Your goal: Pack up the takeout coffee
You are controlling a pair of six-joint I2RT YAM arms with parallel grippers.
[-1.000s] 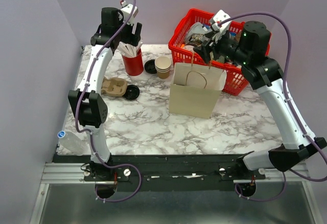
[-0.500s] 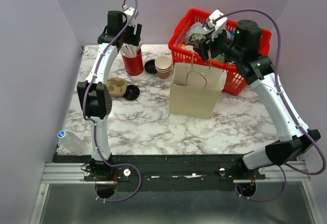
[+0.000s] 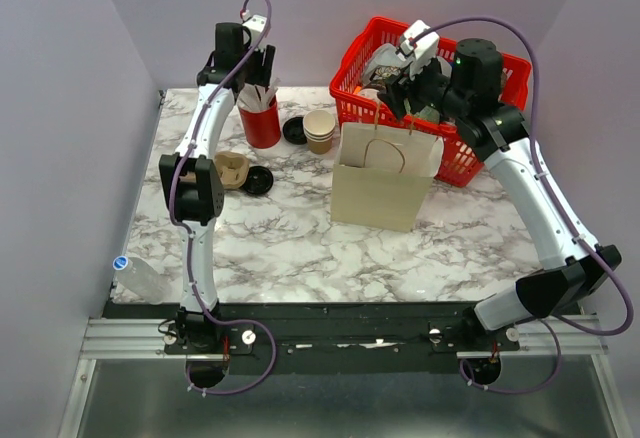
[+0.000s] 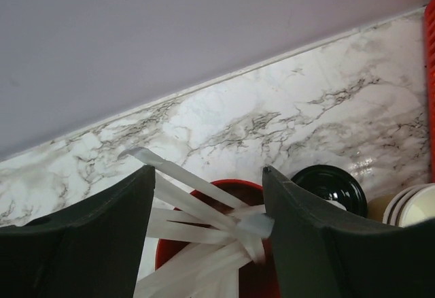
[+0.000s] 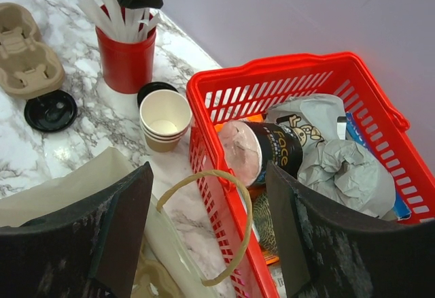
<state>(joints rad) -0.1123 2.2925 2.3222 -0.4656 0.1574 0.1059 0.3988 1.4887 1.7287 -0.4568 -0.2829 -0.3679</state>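
A bottle (image 3: 140,276) lies at the front left corner of the surface (image 3: 290,248), partly over its left edge. Near the back left corner stands a red cup (image 3: 262,126) of white straws (image 4: 204,233). My left pincer (image 4: 207,175) hangs over it, jaws apart on either side of the straws; whether they pinch any I cannot tell. Nearer the front sits a cardboard carrier (image 3: 225,170), wells bare, with a black lid (image 3: 258,180) just beside it. A second lid (image 3: 295,130) lies against a stack of cream cups (image 3: 320,130).

At mid surface a paper bag (image 3: 380,193) stands upright, mouth open. Something tan shows deep inside, too hidden to name. Where the takeout coffee is I cannot tell.

My right pincer (image 5: 209,169) hangs open and holds nothing, above the bag's handle and the rim of the red basket (image 5: 272,67). The basket sits in the back right corner and holds a dark canister (image 5: 262,152) on its side and crumpled grey wrappers (image 5: 346,169). Bare marble runs along the front edge.
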